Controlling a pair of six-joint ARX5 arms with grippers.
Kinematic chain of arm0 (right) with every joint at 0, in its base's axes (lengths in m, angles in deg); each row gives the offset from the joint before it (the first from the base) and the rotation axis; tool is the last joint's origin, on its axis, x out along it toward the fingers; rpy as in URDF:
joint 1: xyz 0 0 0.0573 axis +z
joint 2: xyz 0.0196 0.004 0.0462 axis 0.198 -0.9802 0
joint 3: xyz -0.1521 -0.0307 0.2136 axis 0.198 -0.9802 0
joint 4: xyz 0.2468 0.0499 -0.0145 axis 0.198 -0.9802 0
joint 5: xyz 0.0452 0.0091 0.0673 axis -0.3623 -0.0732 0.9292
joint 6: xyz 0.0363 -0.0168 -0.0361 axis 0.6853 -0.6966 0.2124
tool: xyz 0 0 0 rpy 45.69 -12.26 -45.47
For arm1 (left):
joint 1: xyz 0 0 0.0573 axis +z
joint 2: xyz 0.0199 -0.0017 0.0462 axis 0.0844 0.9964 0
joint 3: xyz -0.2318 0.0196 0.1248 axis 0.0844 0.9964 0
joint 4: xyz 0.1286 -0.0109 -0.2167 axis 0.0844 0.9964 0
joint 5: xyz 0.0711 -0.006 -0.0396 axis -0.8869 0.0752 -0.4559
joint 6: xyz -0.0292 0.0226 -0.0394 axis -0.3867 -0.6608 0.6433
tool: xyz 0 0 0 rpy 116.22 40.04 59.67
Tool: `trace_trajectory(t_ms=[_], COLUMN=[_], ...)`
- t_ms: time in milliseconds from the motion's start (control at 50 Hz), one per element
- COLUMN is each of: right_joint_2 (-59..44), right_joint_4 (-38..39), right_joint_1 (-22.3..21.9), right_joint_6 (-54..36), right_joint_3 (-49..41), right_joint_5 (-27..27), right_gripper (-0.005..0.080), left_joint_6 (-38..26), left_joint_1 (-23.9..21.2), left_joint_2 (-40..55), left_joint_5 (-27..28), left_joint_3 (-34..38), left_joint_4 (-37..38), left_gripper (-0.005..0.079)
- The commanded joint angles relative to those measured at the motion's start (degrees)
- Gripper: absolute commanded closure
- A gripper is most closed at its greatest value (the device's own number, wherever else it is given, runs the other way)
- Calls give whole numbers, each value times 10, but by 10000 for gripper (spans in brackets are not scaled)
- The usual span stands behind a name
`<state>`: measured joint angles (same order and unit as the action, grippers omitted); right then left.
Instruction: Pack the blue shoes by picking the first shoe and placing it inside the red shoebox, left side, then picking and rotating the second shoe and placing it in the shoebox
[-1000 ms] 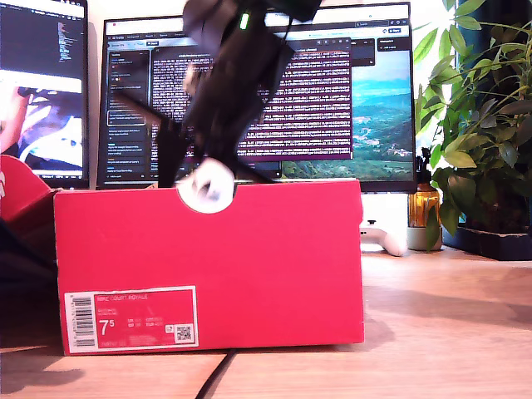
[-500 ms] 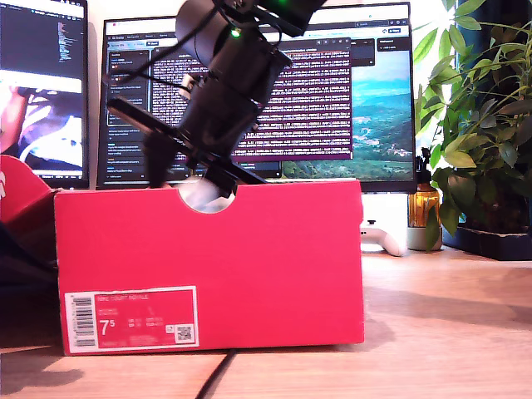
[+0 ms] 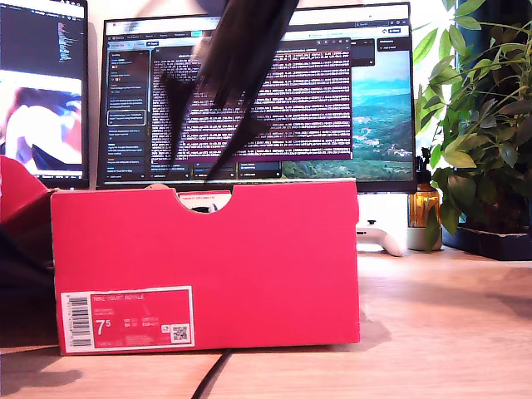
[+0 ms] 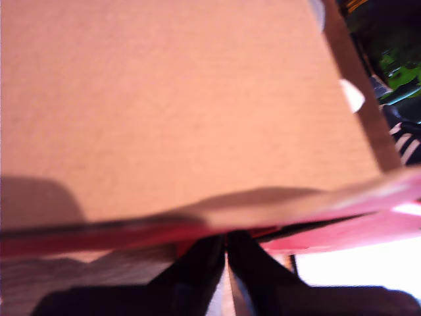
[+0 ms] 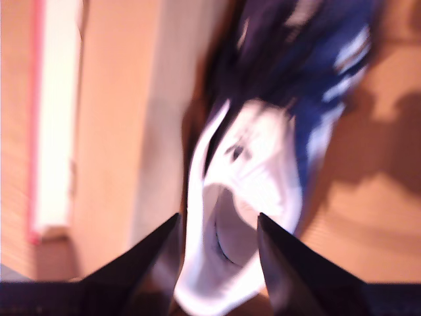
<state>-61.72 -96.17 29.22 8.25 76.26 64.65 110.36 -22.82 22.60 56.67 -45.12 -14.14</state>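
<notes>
**Shoe in the box, one arm above it**

We see the red shoebox standing on the wooden tabletop, its labelled end wall facing the exterior camera, towards the tabletop's near edge. A bit of white shows through the half-round notch in that wall's top edge; we cannot tell what it is.

A dark, motion-blurred arm hangs above the box in the exterior view, clear of its rim.

Our second claw looks down into the box. Its two dark fingers are spread apart, and a blue shoe lies on the cardboard floor beyond them, white heel end nearest, ungripped.

Our first claw has its fingers pressed together, right by the red edge of a tan cardboard panel of the box; whether they pinch that edge we cannot tell.
</notes>
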Motion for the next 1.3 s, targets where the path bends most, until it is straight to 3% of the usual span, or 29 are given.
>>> trace_trajectory(t_ms=[0,180,360,620,720,840,980,1280], right_joint_2=[15,15,15,15,15,19,33,92], right_joint_4=[-27,-42,-95,-206,-206,-208,-209,-210], right_joint_1=[-12,-57,-109,-157,-172,-188,-194,-194], right_joint_6=[-3,43,210,361,365,376,375,416], right_joint_3=[24,62,62,61,61,61,60,34], right_joint_5=[-1,-34,-80,-176,-188,-189,-216,-276], right_gripper=[422,389,390,393,372,237,142,132], left_joint_6=[0,0,0,0,0,0,0,0], left_joint_1=[-2,-2,-2,-2,-2,-2,-2,-2], left_joint_2=[2,2,2,2,2,2,2,2], left_joint_5=[0,0,0,0,0,0,0,0], left_joint_3=[13,13,13,13,13,13,13,13], left_joint_4=[4,23,42,64,70,74,81,80], left_gripper=[762,762,762,762,762,762,762,762])
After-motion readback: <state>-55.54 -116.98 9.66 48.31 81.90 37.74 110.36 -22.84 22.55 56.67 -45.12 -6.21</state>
